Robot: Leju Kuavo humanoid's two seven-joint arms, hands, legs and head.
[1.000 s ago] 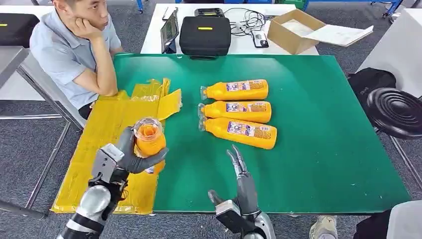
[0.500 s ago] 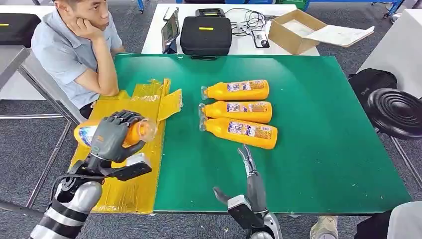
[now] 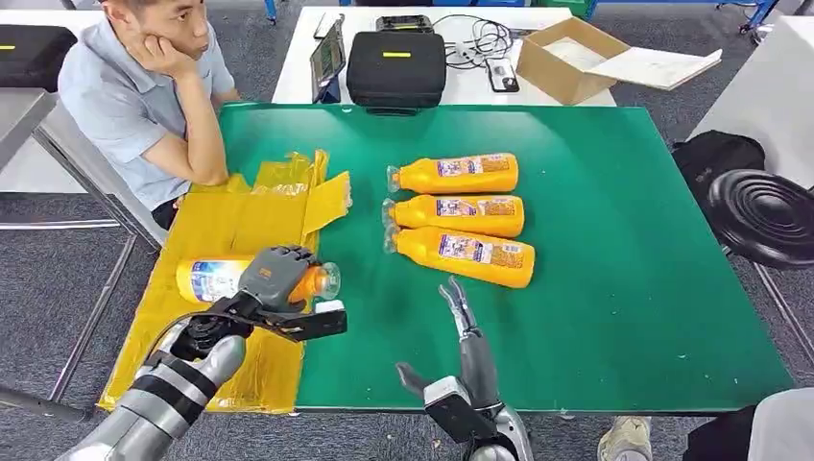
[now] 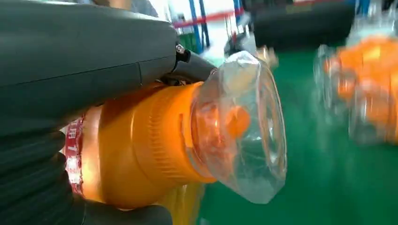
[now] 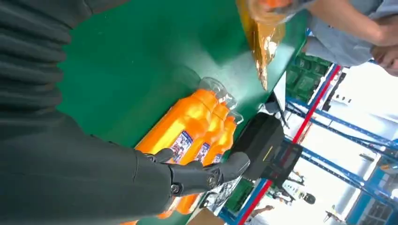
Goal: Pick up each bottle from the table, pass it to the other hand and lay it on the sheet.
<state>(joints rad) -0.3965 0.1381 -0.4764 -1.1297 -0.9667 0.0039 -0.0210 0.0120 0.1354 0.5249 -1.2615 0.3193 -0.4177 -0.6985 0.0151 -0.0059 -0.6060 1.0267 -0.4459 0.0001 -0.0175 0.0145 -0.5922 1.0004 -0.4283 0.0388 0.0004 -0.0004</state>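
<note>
The left hand (image 3: 272,276) grips a smooth orange juice bottle (image 3: 219,279) lying sideways over the crinkled yellow sheet (image 3: 216,230), at 9 o'clock on the green desk (image 3: 614,240). The left wrist view adds its ribbed shoulder and clear plastic cap (image 4: 244,131). The right hand (image 3: 461,331) hovers empty, fingers spread. Three more bottles (image 3: 459,215) lie near the desk's centre.

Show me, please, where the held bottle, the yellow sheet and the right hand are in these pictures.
held bottle (image 3: 213,279), head view, on its label.
yellow sheet (image 3: 226,227), head view, on a bare stretch of it.
right hand (image 3: 467,348), head view, on its palm.
</note>
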